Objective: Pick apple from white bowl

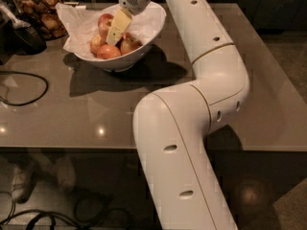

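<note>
The white bowl (154, 22) stands at the table's back left, lined with crumpled white paper. It holds a pile of apples. The apple (104, 22), the largest, red with yellow patches, lies at the back left of the pile. Smaller red apples (108, 51) lie in front of it. My gripper (114, 36) reaches down into the bowl from above, just right of the apple and touching or nearly touching it. Its tip is low among the apples.
A dark container of brown snacks (42, 12) stands left of the bowl, at the back edge. A black cable (29, 87) loops on the grey table (72, 119) at the left. My white arm (216, 80) crosses the table's middle and right.
</note>
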Controlling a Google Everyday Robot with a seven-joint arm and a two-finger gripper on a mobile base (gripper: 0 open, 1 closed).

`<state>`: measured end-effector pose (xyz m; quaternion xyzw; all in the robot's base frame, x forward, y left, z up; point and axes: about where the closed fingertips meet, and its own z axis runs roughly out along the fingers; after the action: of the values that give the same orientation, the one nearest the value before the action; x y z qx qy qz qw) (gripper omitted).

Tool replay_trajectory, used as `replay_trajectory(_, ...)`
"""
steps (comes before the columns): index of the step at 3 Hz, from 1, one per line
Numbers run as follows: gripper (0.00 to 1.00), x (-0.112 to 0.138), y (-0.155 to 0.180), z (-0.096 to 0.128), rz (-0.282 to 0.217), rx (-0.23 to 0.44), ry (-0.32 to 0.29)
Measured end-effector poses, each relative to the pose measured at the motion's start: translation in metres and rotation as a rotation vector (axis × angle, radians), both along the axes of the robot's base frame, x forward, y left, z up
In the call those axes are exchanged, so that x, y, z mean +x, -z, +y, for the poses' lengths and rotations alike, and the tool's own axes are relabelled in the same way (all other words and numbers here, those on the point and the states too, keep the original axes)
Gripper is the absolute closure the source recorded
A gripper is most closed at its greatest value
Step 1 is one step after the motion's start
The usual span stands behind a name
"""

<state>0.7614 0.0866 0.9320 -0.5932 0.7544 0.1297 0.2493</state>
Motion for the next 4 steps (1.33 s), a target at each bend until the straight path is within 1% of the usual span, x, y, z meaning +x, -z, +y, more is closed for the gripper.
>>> replay_trajectory(1, 0.13, -0.001, 0.010, 0.009, 0.017, -0.015, -0.016)
replay_trajectory(2, 0.16, -0.001, 0.017, 0.016, 0.028, -0.025, -0.027)
replay_trajectory(3, 0.16, -0.001, 0.021, 0.020, 0.034, -0.029, -0.032)
replay_trajectory(4, 0.34, -0.001, 0.021, 0.020, 0.035, -0.029, -0.033)
